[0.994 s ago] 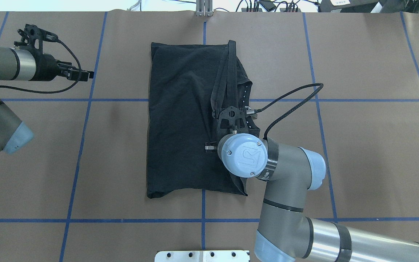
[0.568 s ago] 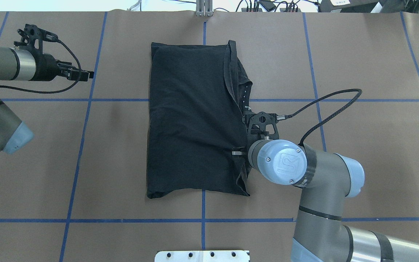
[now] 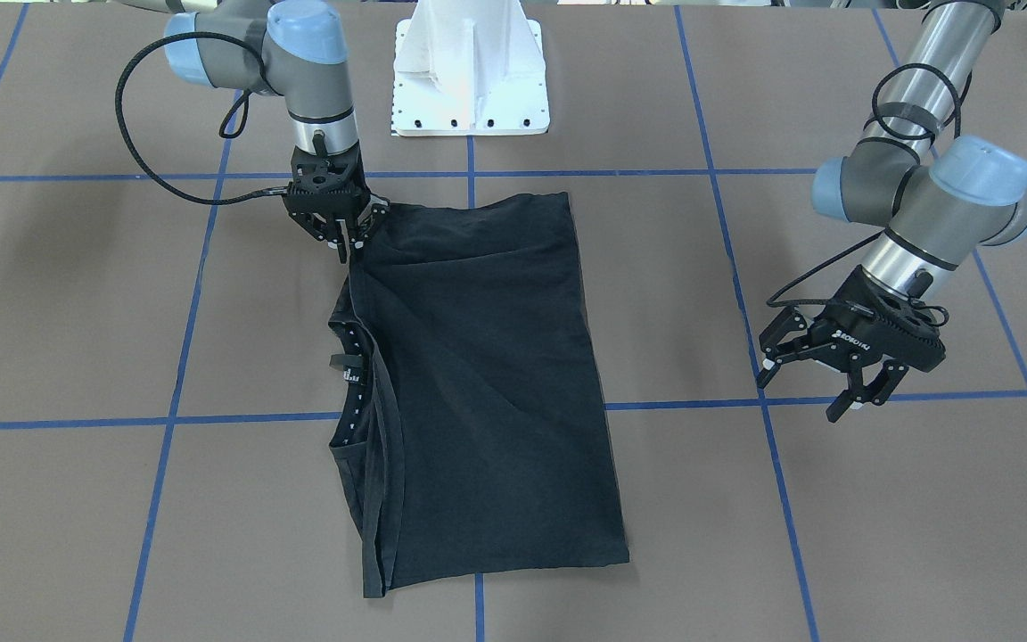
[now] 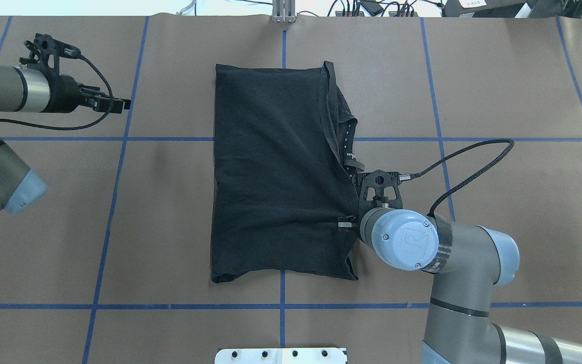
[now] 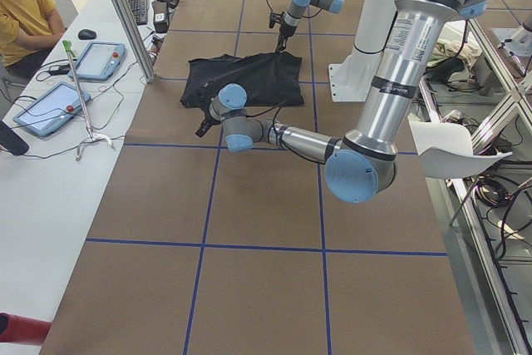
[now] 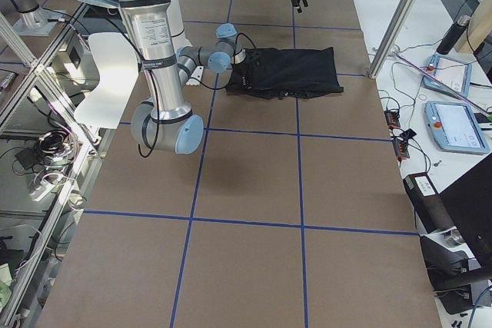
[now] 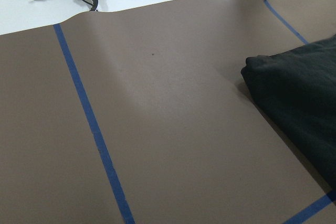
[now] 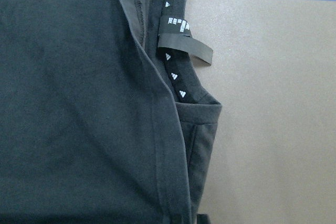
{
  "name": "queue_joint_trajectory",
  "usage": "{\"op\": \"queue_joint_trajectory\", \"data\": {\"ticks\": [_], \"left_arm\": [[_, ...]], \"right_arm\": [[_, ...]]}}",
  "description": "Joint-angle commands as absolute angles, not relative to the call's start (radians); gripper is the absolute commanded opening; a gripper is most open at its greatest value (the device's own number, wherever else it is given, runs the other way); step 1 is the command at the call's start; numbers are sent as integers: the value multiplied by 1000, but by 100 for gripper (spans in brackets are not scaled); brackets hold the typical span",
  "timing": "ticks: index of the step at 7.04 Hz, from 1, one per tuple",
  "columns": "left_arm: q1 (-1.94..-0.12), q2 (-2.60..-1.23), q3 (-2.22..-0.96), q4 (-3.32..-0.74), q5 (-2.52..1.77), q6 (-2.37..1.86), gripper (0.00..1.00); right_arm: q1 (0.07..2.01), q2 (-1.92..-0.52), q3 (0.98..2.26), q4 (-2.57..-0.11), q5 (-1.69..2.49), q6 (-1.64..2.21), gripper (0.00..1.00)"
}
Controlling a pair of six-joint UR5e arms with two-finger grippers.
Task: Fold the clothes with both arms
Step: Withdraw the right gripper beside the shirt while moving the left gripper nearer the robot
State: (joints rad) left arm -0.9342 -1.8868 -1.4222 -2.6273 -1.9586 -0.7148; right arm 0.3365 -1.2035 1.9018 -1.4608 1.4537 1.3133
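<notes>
Brown table (image 3: 77,312), folded black T-shirt (image 3: 478,374) lying flat.
Right gripper (image 3: 351,241) pinches the T-shirt's side edge; left gripper (image 3: 803,390) hovers wide open, well apart from it.

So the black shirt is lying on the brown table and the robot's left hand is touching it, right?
No. The left gripper hangs open over the table, well apart from the T-shirt, as the exterior front-facing view shows. The T-shirt does lie on the brown table.
</notes>
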Motion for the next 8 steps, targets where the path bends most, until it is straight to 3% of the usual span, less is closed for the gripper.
{"op": "queue_joint_trajectory", "data": {"ticks": [1, 3, 5, 8], "left_arm": [[-934, -1888, -1440, -2626, -1996, -719, 100], [-898, -1884, -1527, -2614, -1997, -880, 100], [-735, -1769, -1706, -2614, -1956, -1100, 100], [-365, -1642, -1874, -2614, -1608, -1445, 100]], "right_arm": [[424, -1168, 1923, -1463, 1486, 1307, 100], [511, -1186, 1977, -1462, 1624, 1293, 100], [509, -1270, 2066, -1459, 1621, 1304, 100], [479, -1487, 2079, -1144, 1608, 1315, 100]]}}
